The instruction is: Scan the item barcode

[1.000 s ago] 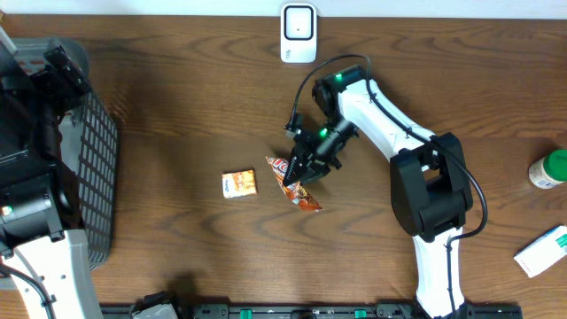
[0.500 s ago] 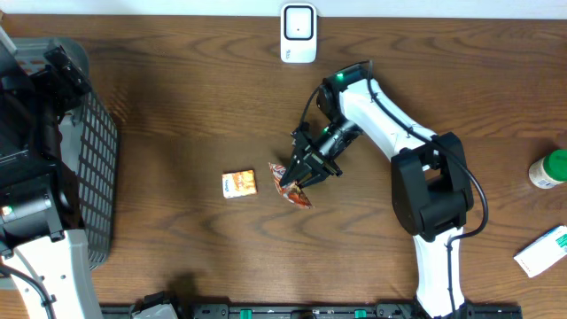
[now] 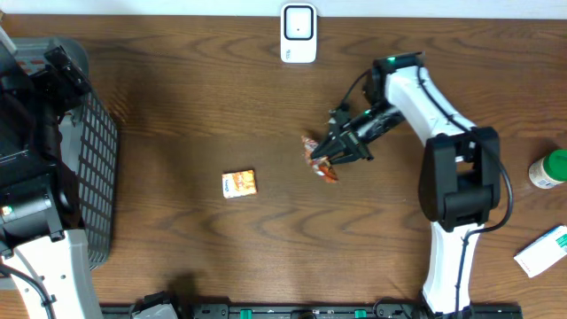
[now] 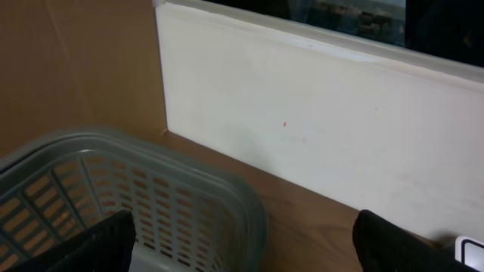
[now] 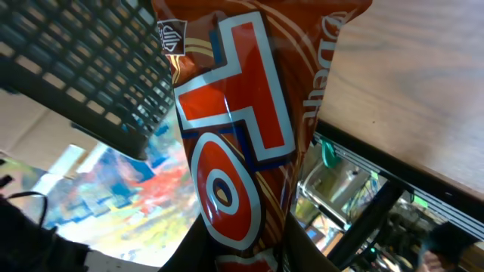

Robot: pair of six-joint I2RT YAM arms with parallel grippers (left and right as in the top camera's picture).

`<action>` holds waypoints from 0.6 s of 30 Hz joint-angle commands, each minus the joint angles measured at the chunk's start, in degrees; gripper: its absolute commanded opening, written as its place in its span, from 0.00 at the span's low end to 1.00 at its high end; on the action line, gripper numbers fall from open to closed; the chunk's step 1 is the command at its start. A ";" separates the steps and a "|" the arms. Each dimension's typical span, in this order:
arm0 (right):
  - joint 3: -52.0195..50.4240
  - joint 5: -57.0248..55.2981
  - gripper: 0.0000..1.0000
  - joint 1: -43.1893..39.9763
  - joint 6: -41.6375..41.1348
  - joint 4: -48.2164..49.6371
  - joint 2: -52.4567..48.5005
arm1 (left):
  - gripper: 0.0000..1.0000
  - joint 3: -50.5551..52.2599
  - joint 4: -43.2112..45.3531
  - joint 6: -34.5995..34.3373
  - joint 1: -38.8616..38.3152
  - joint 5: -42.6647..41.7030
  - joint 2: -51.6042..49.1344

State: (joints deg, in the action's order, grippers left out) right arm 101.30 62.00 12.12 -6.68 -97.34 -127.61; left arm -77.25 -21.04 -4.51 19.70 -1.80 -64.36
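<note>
Your right end effector [image 3: 341, 154] is clamped on the orange snack packet [image 3: 315, 151], held near the middle of the counter [image 3: 177, 97], toward the far edge where the white scanner [image 3: 299, 33] stands. Your left end effector [image 4: 243, 227] has its fingers wide apart over the grey basket [image 4: 189, 189] at the counter's left edge. A small orange box [image 3: 239, 183] lies well left of the packet.

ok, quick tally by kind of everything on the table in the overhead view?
Snack packets: 1, the red-orange foil snack packet, held by the right gripper
Boxes: 2, the small orange cardboard box and the white-and-green carton
Bottles: 1, the green-capped bottle
Scanners: 1, the white barcode scanner
Baskets: 1, the grey plastic mesh basket
Total: 6
</note>
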 commanded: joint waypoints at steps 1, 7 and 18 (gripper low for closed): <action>0.15 0.44 0.01 -2.05 0.94 -0.17 -0.66 | 0.91 -0.22 0.07 -0.50 -0.17 -0.55 0.00; 0.15 -1.97 0.01 -3.56 1.42 -0.17 -0.66 | 0.91 -0.22 0.07 -0.50 -0.17 -0.52 0.00; 0.15 -6.71 0.01 -5.75 1.57 -0.17 -0.66 | 0.91 -0.22 0.09 -0.50 -0.17 -0.55 0.00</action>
State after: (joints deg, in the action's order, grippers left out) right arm 101.30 56.40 7.62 -5.89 -97.47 -127.61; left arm -77.25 -21.04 -4.54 19.70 -1.80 -64.36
